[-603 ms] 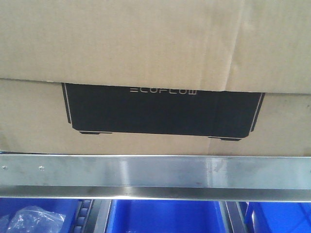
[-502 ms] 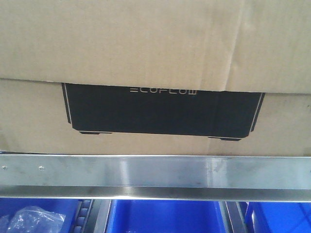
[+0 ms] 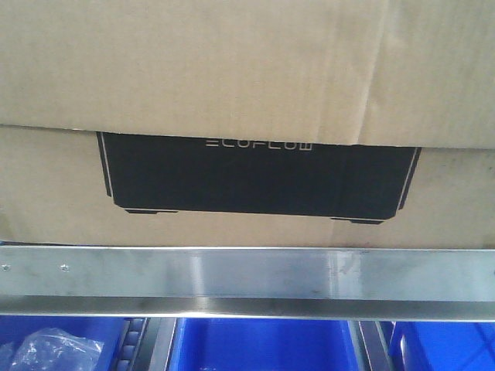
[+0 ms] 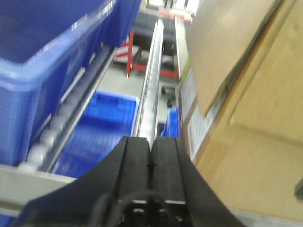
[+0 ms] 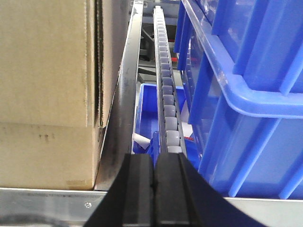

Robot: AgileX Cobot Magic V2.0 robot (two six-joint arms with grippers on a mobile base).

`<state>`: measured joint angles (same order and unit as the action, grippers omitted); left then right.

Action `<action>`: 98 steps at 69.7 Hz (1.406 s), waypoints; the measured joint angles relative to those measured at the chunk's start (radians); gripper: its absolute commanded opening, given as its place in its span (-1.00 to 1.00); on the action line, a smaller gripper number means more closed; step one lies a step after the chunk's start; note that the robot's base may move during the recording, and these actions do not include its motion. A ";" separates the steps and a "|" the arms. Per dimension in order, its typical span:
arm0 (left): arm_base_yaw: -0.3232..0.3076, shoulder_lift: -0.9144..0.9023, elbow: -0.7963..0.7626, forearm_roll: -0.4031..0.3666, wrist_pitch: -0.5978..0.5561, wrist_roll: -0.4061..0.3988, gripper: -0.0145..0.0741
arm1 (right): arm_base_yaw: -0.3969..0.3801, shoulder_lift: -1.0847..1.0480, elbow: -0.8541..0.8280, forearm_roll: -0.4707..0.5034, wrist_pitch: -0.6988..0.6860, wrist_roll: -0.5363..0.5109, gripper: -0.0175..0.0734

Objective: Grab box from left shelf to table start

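Nothing has moved since the earlier front view. The box point(image 3: 232, 69) sits as before on the shelf straight ahead, just behind its silver rail. My left tool point(image 4: 151, 158) has its fingers pressed together, empty, near the box's side. My right tool point(image 5: 154, 175) is likewise closed on nothing, in line with the roller track point(image 5: 165, 94). Below the rail, one blue bin point(image 3: 104, 328) holds a crumpled clear bag point(image 3: 54, 352).

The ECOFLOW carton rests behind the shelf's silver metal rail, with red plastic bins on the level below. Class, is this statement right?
No. The plastic bins on the level below are blue, not red, as the exterior front-facing view shows. The ECOFLOW carton does rest behind the shelf's silver metal rail.
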<state>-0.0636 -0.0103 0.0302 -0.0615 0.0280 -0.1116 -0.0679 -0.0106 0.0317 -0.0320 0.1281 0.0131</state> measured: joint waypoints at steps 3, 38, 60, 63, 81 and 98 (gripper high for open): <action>0.000 0.000 0.000 0.000 -0.019 0.000 -0.88 | 0.000 0.000 0.000 0.000 0.000 0.000 -0.47; 0.000 0.044 -0.463 0.079 0.305 0.002 0.25 | 0.000 0.000 0.000 0.000 -0.008 0.000 -0.47; -0.074 0.408 -0.901 -0.033 0.729 0.135 0.25 | 0.000 0.000 0.000 0.000 -0.024 0.000 -0.47; -0.088 0.480 -0.971 -0.070 0.777 0.158 0.25 | 0.000 0.000 0.000 0.000 -0.026 0.000 -0.47; -0.124 0.841 -1.250 -0.154 0.885 0.181 0.25 | 0.000 0.000 0.000 0.000 -0.048 0.000 -0.47; -0.124 1.163 -1.446 -0.157 0.954 0.183 0.24 | 0.000 0.000 0.000 0.062 -0.055 0.000 -0.47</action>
<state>-0.1879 1.1528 -1.4159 -0.2185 0.9820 0.0714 -0.0679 -0.0106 0.0317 0.0300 0.0726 0.0131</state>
